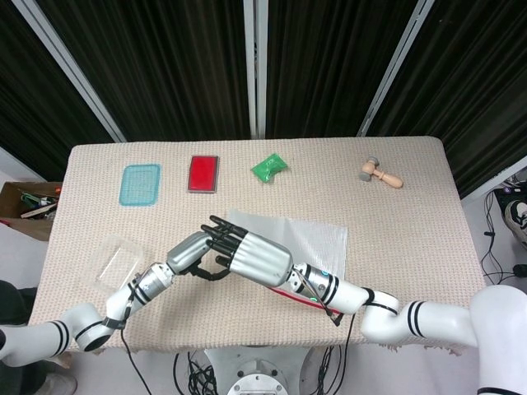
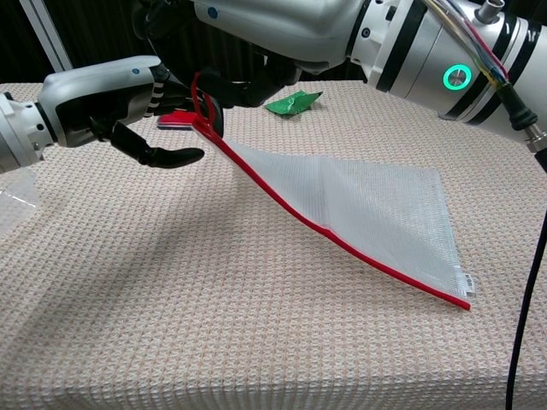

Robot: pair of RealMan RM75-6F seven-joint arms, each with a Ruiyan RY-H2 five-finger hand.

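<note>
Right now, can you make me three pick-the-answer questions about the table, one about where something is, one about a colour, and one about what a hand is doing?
1. Where is the wooden mallet?
A. far right of the table
B. beside the blue tray
C. under the mesh bag

2. What colour is the mesh bag's zipper edge?
A. green
B. red
C. blue

3. What is the right hand doing?
A. resting flat on the table
B. holding the mallet
C. lifting the mesh bag by one corner

Answers:
1. A, the wooden mallet lies near the table's far right corner.
2. B, the mesh bag has a red edge.
3. C, the right hand holds the bag's corner up off the table, and the left hand hovers beside it.
</note>
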